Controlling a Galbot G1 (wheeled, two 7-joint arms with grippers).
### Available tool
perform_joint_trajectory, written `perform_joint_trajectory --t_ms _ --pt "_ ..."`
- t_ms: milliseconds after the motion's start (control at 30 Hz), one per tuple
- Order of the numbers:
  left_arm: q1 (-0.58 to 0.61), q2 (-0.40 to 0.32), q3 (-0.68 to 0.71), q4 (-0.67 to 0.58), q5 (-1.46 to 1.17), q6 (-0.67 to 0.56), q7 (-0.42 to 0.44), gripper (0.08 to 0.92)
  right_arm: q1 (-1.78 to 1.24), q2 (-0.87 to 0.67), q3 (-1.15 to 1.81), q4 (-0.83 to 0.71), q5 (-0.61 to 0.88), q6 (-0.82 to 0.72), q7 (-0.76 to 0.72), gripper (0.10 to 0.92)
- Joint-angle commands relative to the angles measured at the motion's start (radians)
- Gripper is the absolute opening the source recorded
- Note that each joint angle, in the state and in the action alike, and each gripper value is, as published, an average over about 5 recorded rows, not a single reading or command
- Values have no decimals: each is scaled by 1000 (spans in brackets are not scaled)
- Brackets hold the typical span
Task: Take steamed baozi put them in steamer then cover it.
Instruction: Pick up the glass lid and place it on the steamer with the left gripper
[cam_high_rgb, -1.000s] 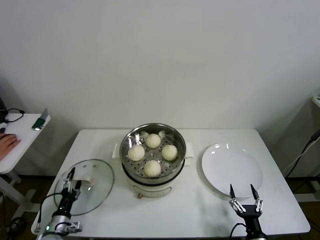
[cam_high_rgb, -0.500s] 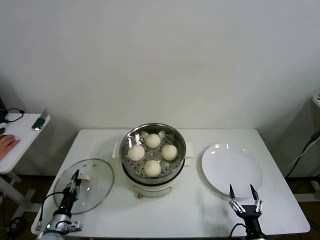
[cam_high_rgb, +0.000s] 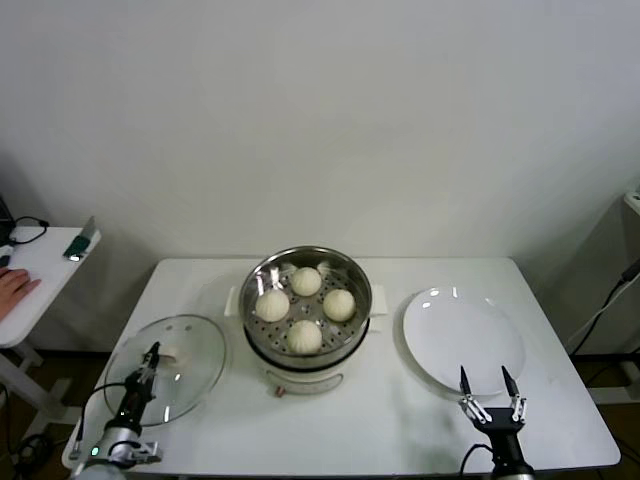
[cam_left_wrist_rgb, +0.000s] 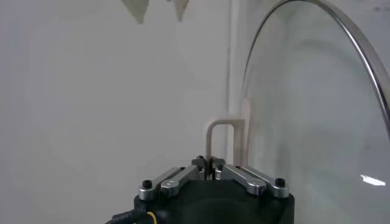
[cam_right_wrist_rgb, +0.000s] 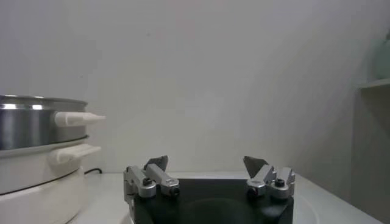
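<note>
Four cream-white baozi (cam_high_rgb: 304, 336) lie in the shiny steel steamer (cam_high_rgb: 262, 270) on its cream pot base at the table's middle. The glass cover (cam_high_rgb: 190, 380) lies to its left, rim tilted a little. My left gripper (cam_high_rgb: 150, 362) is shut on the cover's cream-white handle (cam_left_wrist_rgb: 226, 135). In the left wrist view (cam_left_wrist_rgb: 209, 161) the jaws pinch the handle's thin edge, and the glass (cam_left_wrist_rgb: 317, 122) curves away beside it. My right gripper (cam_high_rgb: 490, 386) is open and empty, low near the table's front right edge, and it also shows in the right wrist view (cam_right_wrist_rgb: 207, 164).
A flat white plate (cam_high_rgb: 463, 340) lies right of the steamer, just beyond my right gripper. The steamer's side handles (cam_right_wrist_rgb: 76, 119) show in the right wrist view. A side table at far left holds a person's hand (cam_high_rgb: 15, 288) and a small device (cam_high_rgb: 80, 243).
My left gripper has moved in to the cover's handle and shut on it. The cover has shifted a little to the left. The right arm has not moved.
</note>
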Motion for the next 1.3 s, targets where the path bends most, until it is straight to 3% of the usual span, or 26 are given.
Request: perform_joint_trajectory --t_ms 33,267,600,933,1300 --pt "100 47 0 -356 -143 175 171 134 2 -1 1 0 -6 -1 0 823" --pt "136 130 14 -626 -284 469 398 134 6 -1 -4 -2 -23 -10 6 823" --pt "20 172 148 -750 -243 654 504 134 8 -4 -12 -5 -30 -11 10 823" --pt "-132 122 390 -802 -72 760 596 134 13 -7 -15 -4 -32 -10 10 823" --pt "-228 2 601 -737 82 785 659 134 19 -2 -21 -8 -36 -3 10 823"
